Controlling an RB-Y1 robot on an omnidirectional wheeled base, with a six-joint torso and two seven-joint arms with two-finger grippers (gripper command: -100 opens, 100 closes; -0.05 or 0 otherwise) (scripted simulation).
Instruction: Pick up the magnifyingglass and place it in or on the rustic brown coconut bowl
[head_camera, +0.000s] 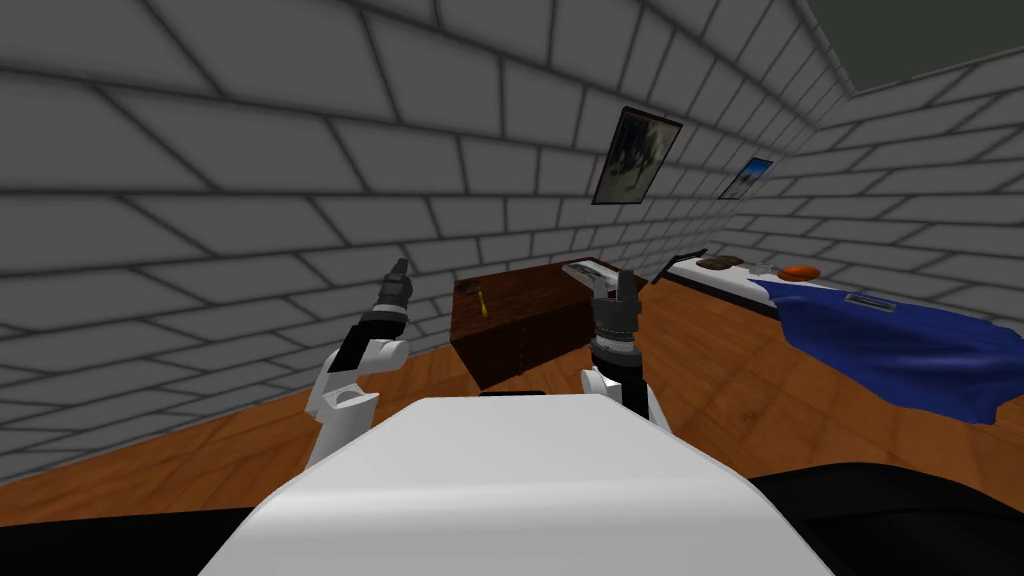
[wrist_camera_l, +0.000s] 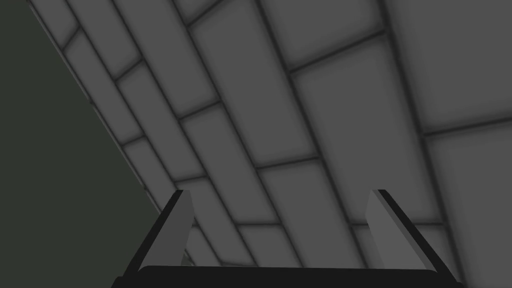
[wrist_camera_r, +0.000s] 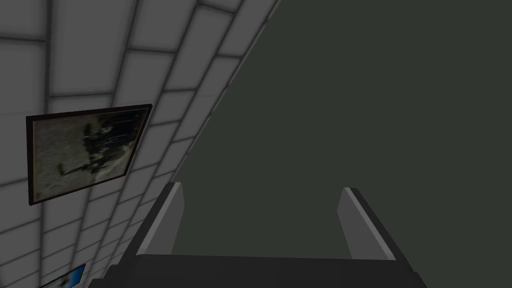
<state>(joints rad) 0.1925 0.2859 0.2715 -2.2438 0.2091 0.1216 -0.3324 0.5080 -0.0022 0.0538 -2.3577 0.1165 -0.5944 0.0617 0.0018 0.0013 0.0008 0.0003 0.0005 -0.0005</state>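
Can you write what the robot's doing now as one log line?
left gripper: open, empty | right gripper: open, empty | dark dresser: ahead | bed: ahead-right

1. Wall (head_camera: 250, 200): mid-grey bricks, darker grey joints, staggered courses.
2. Floor (head_camera: 730, 390): orange-brown, wood grain.
3. Cabinet (head_camera: 520, 330) beyond and between both hands: very dark brown, faint grain.
4. Magnifying glass (head_camera: 481, 300) on it: yellow handle.
5. Right of the right gripper (head_camera: 613, 280): white mattress (head_camera: 730, 285), deep blue blanket (head_camera: 900, 350), orange item (head_camera: 799, 271).
6. Picture (head_camera: 636, 157) above the right gripper: black frame, mottled grey-and-black image.
7. Ceiling (head_camera: 920, 30): dark grey-green.
8. Left gripper (wrist_camera_l: 280, 192) fingers (wrist_camera_l: 175, 235): light grey, black edges.
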